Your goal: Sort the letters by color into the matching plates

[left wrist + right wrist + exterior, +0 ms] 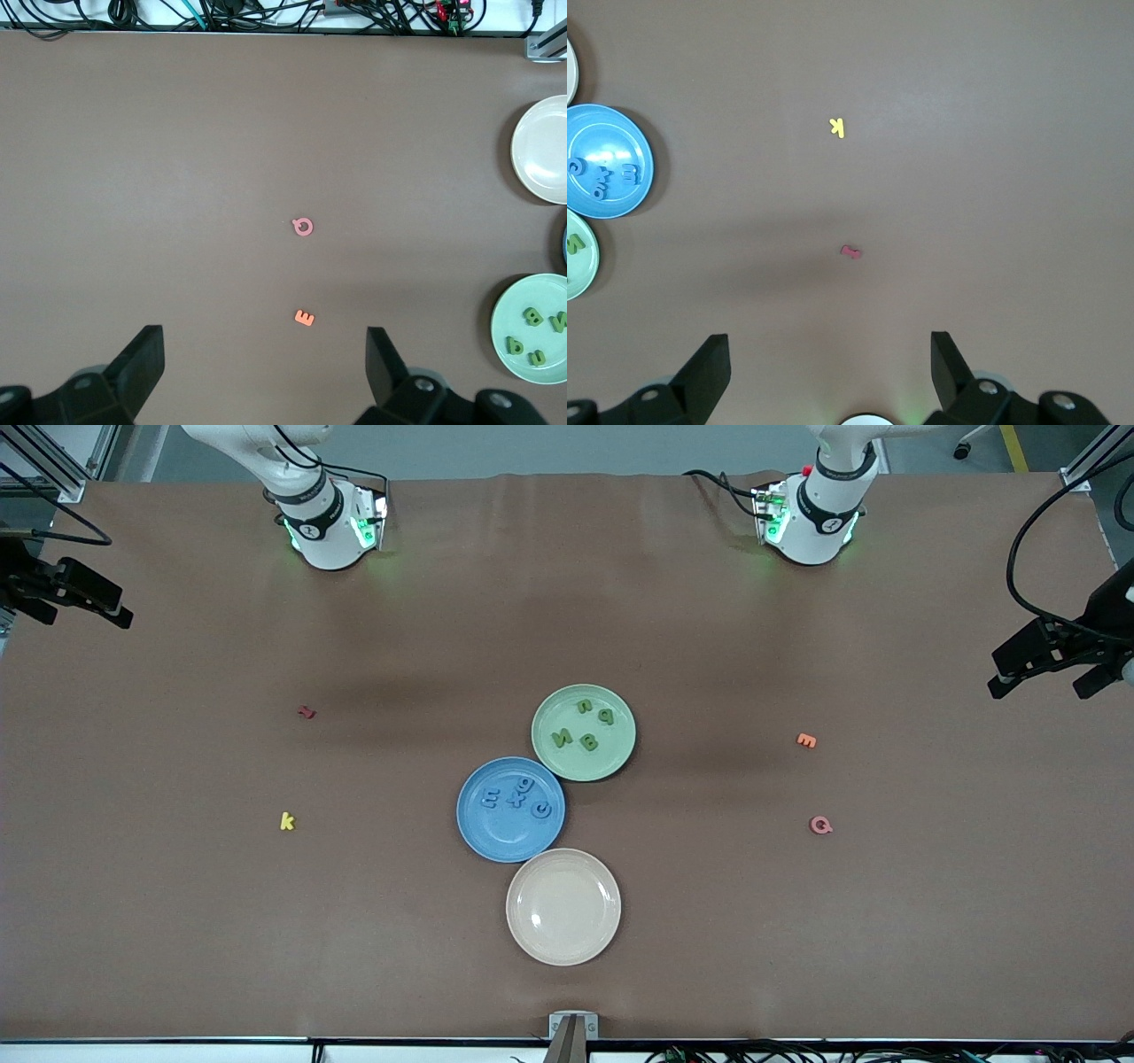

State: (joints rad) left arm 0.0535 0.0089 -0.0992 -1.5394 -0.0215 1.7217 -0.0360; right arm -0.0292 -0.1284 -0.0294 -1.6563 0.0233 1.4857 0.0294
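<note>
The blue plate holds the blue letters E, x, g and c. Touching it, farther from the front camera, the pale green plate holds green N, B, p and n. My left gripper hangs open and empty high over the table's left-arm end. My right gripper hangs open and empty high over the right-arm end. Both arms rise out of the front view.
An empty cream plate touches the blue plate, nearer the front camera. An orange E and a pink Q lie toward the left arm's end. A yellow k and a small dark red letter lie toward the right arm's end.
</note>
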